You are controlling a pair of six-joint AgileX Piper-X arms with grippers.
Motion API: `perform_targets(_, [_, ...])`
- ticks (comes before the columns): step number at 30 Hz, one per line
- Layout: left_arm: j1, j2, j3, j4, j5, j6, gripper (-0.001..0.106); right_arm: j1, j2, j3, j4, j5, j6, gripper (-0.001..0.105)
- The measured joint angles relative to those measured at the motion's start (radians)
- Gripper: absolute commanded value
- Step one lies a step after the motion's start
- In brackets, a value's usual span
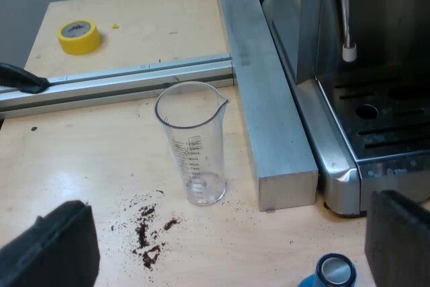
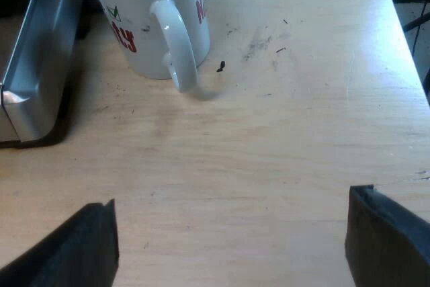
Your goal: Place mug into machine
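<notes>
R pincer (image 2: 232,233) spread wide over bare bench (image 2: 255,152), nothing betw. its fingers; white mug (image 2: 151,18) w/ red lettering stands upright on bench ahead of it, handle turned toward pincer, just beside base corner of espresso machine (image 2: 30,65), not on drip tray (image 1: 386,122). L pincer (image 1: 228,240) also wide and empty, above bench near measuring glass (image 1: 191,142), which stands upright betw. spilt coffee grounds (image 1: 151,230) and aluminium bar (image 1: 269,99) lying along machine's side; blue tamper (image 1: 332,272) close to one finger. Steam wand (image 1: 346,18) hangs over drip tray; yellow tape roll (image 1: 79,36) well apart from glass, beyond a rail (image 1: 114,82).
</notes>
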Motion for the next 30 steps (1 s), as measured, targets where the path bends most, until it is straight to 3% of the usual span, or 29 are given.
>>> perform_targets(7, [0.000, 0.000, 0.000, -0.002, 0.018, 0.000, 0.081, 0.000, 0.000, 0.000, 0.000, 0.000, 0.002, 0.071])
perform_targets(13, [0.000, 0.000, -0.022, 0.004, 0.132, 0.000, 0.081, 0.000, 0.000, -0.039, 0.012, 0.000, 0.045, 0.071])
perform_targets(16, [-0.029, 0.000, -0.058, -0.010, 0.152, -0.008, 0.081, 0.000, 0.000, -0.093, 0.016, 0.000, 0.048, 0.071])
perform_targets(19, [-0.108, 0.000, -0.076, -0.042, 0.175, -0.008, 0.081, 0.011, 0.049, -0.140, 0.050, -0.029, 0.052, 0.071])
perform_targets(21, [-0.186, 0.000, -0.081, -0.070, 0.223, -0.008, 0.081, 0.034, 0.108, -0.174, 0.049, -0.067, 0.048, 0.071])
perform_targets(24, [-0.275, 0.017, -0.081, -0.075, 0.269, -0.008, 0.081, 0.075, 0.178, -0.202, 0.052, -0.075, -0.013, 0.071])
perform_targets(30, [-0.399, 0.070, -0.052, -0.139, 0.357, -0.006, 0.081, 0.125, 0.226, -0.204, 0.013, -0.077, -0.031, 0.071])
